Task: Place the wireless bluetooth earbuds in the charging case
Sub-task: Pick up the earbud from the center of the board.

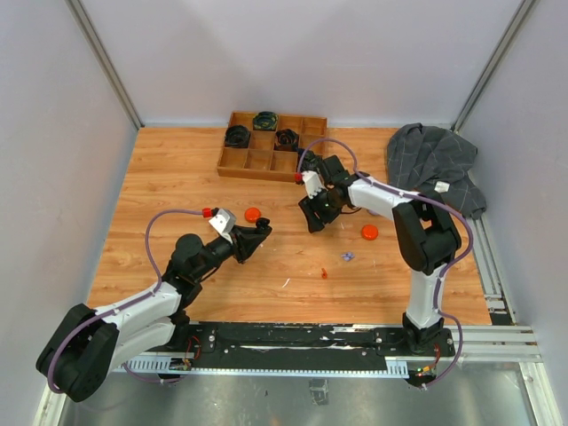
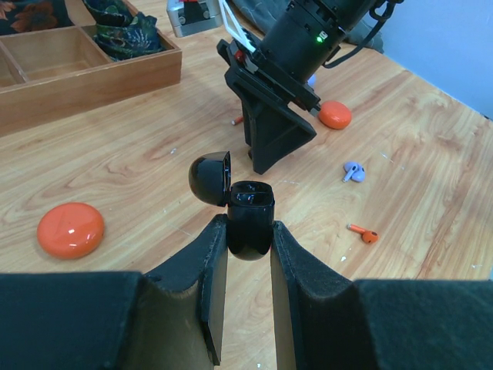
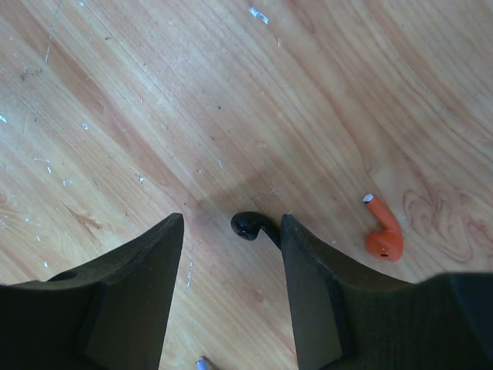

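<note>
The right tool (image 3: 229, 221) stands apart over the bench (image 3: 154, 92), a black earbud (image 3: 250, 226) lying between its fingers close to one, an orange earbud (image 3: 384, 233) outside it, while the left tool (image 2: 249, 229) is clamped on the open black charging case (image 2: 250, 208).

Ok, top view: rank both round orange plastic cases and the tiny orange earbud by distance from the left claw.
1. Round orange plastic case, just behind the left claw.
2. Tiny orange earbud, right of it.
3. Second orange case, farther right.
</note>
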